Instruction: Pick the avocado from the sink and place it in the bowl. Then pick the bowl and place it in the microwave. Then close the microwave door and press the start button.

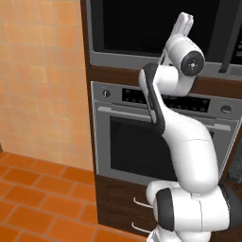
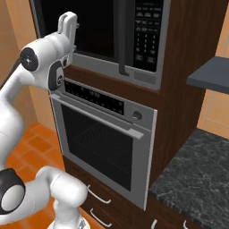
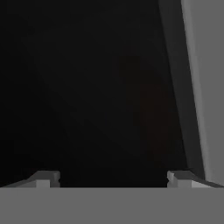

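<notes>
black glass microwave door [image 2: 121,33], stiff and slick, likely best pushed flat on its frame; gripper [image 1: 185,21] wide open, holding nothing.

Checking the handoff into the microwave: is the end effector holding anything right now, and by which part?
Nothing is held. The end effector stands open, its fingertips wide apart with only the microwave door's dark glass beyond them.

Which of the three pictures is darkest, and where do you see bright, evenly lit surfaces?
Hand view: darkest, nearly black from the microwave door's glass, with a pale grey strip at the right edge. Left base view: the orange tiled wall is bright and even. Right base view: the oven front is well lit, its window dark.
</notes>
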